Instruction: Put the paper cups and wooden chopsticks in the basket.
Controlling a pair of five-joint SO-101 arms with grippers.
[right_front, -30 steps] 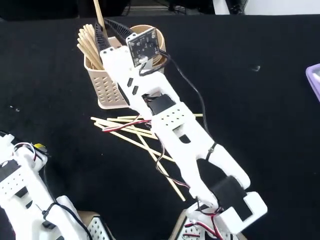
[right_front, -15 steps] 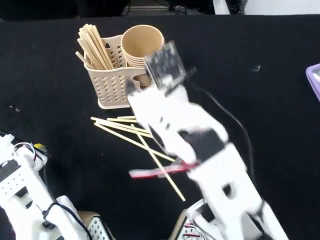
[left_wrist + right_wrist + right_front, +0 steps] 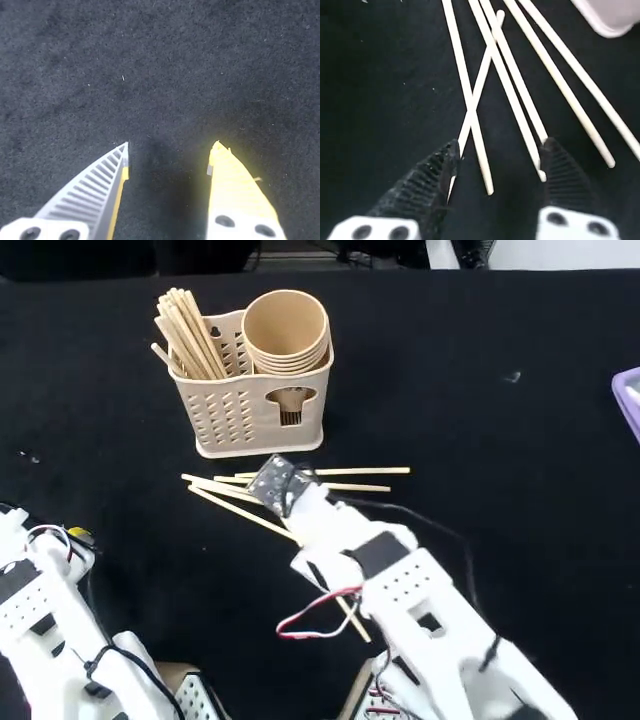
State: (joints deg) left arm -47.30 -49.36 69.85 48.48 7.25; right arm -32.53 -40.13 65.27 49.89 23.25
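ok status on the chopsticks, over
Right gripper open, low over loose chopsticks. Left gripper open over the cloth. Basket holds paper cups and a chopstick bundle. Nothing blocking the basket.

Black cloth table (image 3: 540,480), flat, fine nap, with a few pale specks of lint. One cream basket (image 3: 245,410) of perforated plastic stands upright on it toward the far side, left of centre in the high view. Loose chopsticks (image 3: 365,471) of pale wood lie flat on the cloth just in front of the basket, apart from it. Several cross one another, and one stick angles off toward the near edge. A purple object (image 3: 628,400) sits at the right edge, cut off, kind unclear.
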